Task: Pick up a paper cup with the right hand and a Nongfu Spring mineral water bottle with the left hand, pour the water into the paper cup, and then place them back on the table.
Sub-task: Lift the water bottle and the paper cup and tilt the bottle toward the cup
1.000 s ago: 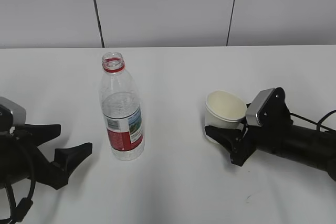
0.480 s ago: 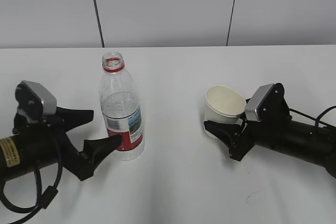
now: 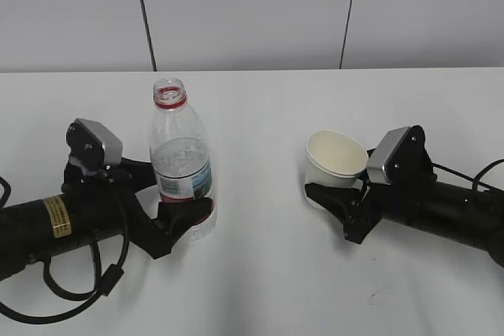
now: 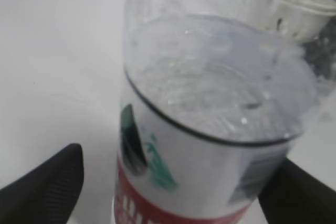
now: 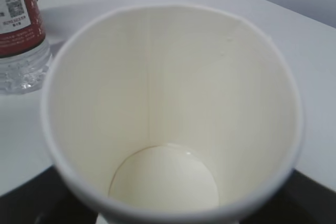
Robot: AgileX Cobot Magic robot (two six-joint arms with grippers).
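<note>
My left hand (image 3: 175, 212) has advanced: fingers apart, flanking the clear red-labelled plastic bottle (image 3: 183, 172). Right hand (image 3: 340, 197) fingers clamp the white paper cup (image 3: 335, 164).

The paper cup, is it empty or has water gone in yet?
Empty. The right wrist view looks straight into the paper cup: dry cream walls and a bare bottom, no water.
</note>
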